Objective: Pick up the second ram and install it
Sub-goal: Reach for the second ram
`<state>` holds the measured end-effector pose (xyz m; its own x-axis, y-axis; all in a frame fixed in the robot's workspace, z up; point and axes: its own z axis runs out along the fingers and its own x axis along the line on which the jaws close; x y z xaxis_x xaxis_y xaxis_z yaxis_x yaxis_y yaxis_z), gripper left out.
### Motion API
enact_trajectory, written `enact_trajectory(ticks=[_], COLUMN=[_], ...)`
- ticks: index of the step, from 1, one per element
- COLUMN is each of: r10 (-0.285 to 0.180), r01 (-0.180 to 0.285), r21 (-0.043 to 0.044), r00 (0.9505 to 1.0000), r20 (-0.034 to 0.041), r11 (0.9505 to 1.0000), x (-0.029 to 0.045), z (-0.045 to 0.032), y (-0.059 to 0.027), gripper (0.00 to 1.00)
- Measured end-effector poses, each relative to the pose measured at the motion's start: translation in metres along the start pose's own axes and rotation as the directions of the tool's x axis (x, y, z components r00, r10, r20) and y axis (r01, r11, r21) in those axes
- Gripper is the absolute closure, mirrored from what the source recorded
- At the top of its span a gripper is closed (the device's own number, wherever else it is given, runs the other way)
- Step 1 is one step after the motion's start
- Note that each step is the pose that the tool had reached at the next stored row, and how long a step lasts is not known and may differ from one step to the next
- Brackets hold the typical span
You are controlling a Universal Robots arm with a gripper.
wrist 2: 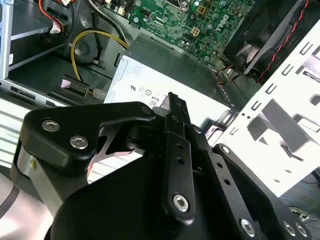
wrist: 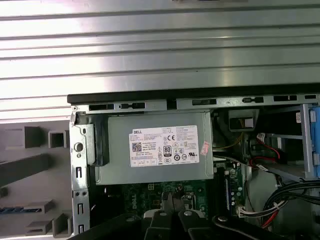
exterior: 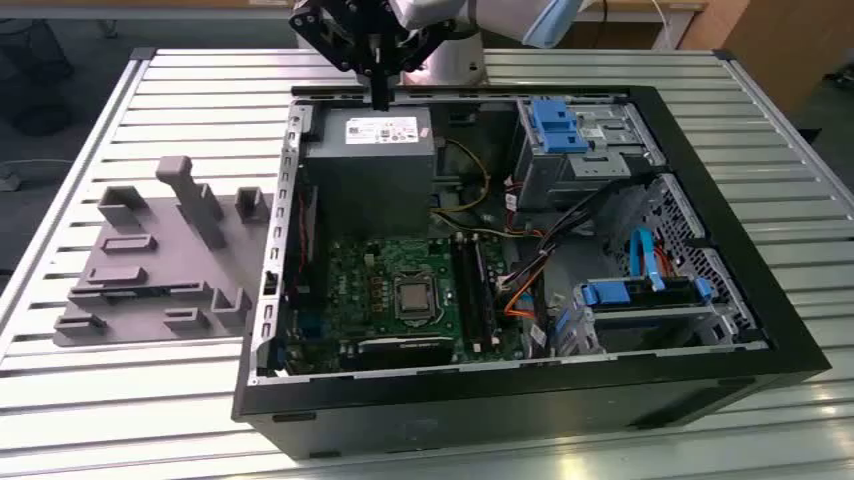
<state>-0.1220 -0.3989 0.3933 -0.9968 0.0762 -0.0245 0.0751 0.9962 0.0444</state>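
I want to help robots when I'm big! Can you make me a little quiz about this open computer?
1. True or false: the computer case lies open on the slatted table.
2. Which is the gripper nearest? A the power supply; B the motherboard; C the blue drive clips.
3. Fill in: the gray holder lies toward the exterior view's ____ of the case.
Key: 1 true; 2 A; 3 left.

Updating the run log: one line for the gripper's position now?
gripper | above power supply, at case rim | holding: cannot tell
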Motion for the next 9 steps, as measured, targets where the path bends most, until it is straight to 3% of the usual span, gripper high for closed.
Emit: enact_trajectory(ticks=[9], r10=[0.0], r01=[0.0], r21=[0.0001], r00=[1.0], r20=[0.0], r11=[1.0], x=[0.0033], z=[-0.0001], y=[-0.0003], gripper=[0.89])
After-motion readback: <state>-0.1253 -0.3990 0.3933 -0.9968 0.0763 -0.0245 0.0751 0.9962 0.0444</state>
